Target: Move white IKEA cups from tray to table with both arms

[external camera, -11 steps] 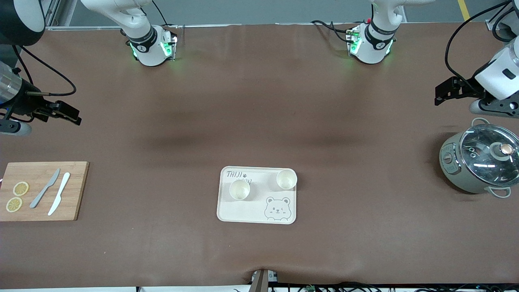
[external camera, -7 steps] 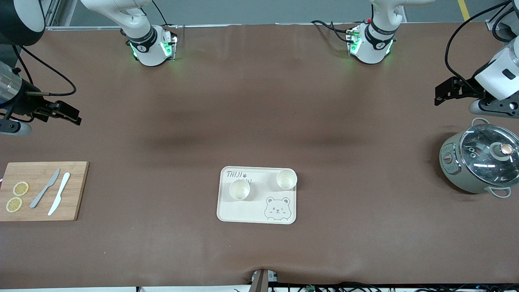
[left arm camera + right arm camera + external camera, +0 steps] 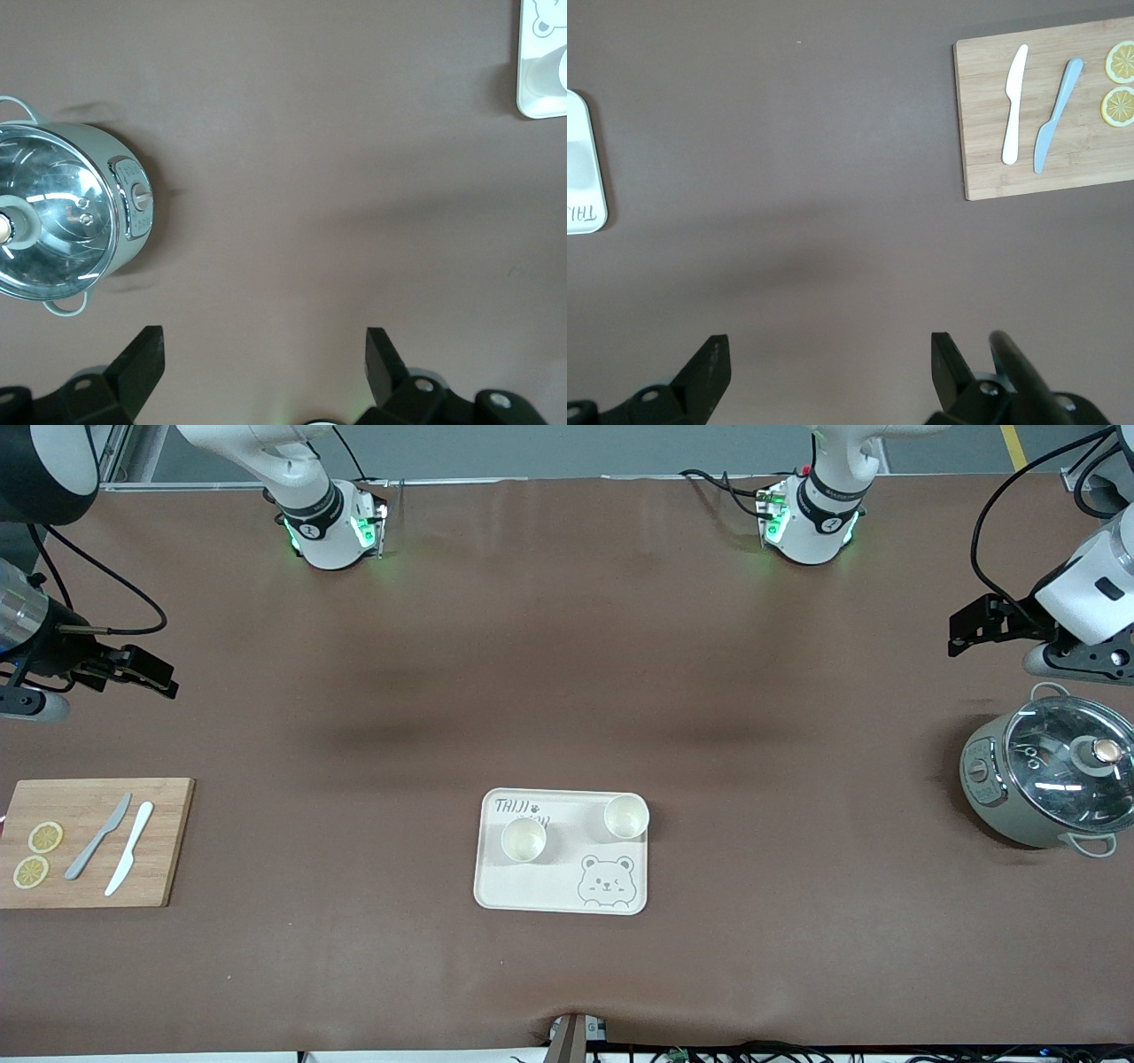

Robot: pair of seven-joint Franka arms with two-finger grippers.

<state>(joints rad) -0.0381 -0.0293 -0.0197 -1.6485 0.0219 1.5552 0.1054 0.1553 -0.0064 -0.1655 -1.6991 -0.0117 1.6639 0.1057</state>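
Both pincers hang spread and empty in the front view, the left pincer (image 3: pixel 966 627) over the bench (image 3: pixel 567 646) by the grey-green pot (image 3: pixel 1045 779), the right pincer (image 3: pixel 151 677) above bare bench near the cutting board (image 3: pixel 93 841), while two cream-white cups (image 3: pixel 524 840) (image 3: pixel 626 817) stand upright, apart, on the bear tray (image 3: pixel 532 890). Left wrist view: spread fingers (image 3: pixel 142 363), the glass-lidded pot and a tray corner (image 3: pixel 532 97). Right wrist view: spread fingers (image 3: pixel 709 367), brown bench, board with two knives (image 3: pixel 1014 104) (image 3: pixel 1057 115) and lemon slices (image 3: pixel 1122 84).

The left claw (image 3: pixel 966 627) still hangs by the pot (image 3: pixel 1045 779).
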